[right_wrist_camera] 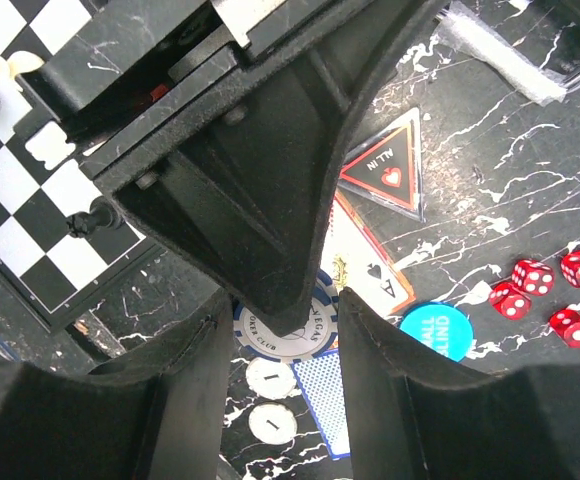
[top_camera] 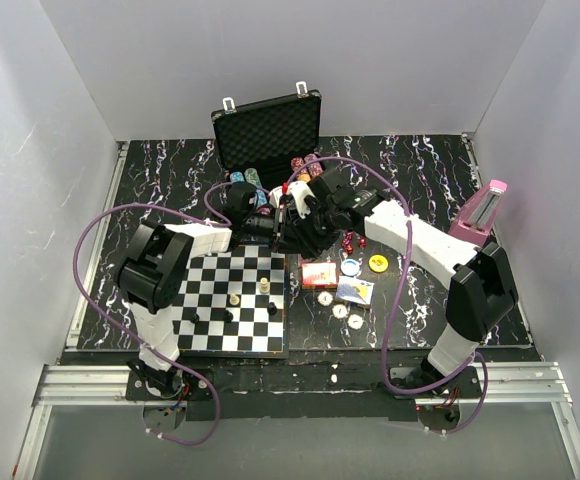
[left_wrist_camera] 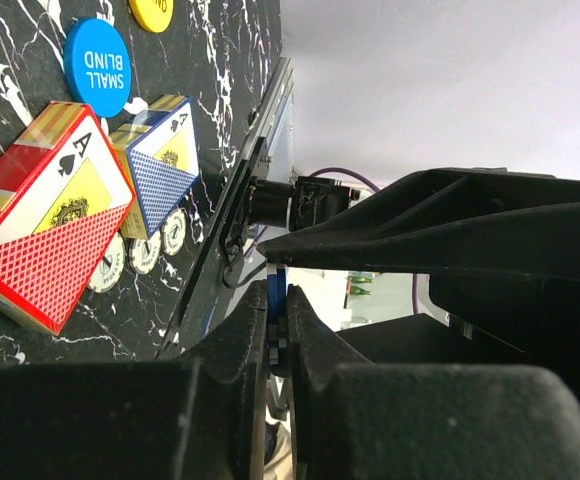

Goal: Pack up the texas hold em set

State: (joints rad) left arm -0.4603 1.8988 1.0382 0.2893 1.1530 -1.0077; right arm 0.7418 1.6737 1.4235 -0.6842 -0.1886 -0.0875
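Note:
The black briefcase (top_camera: 267, 130) stands open at the back, with chip rows (top_camera: 250, 181) in front of its lid. Both grippers meet above the table's middle. My left gripper (left_wrist_camera: 278, 300) is shut on the faces of a blue-and-white poker chip (left_wrist_camera: 278, 325), held edge-on. My right gripper (right_wrist_camera: 285, 320) has closed on that chip's (right_wrist_camera: 305, 335) rim from both sides. The red card deck (top_camera: 319, 273), blue card deck (top_camera: 356, 291), red dice (right_wrist_camera: 545, 290), blue button (right_wrist_camera: 440, 330) and yellow button (top_camera: 378, 263) lie on the table below.
The chessboard (top_camera: 232, 300) with pieces lies at the front left, just beside the grippers. The pink metronome (top_camera: 480, 215) stands at the right. A triangular all-in marker (right_wrist_camera: 385, 165) and small white discs (right_wrist_camera: 272, 380) lie among the cards.

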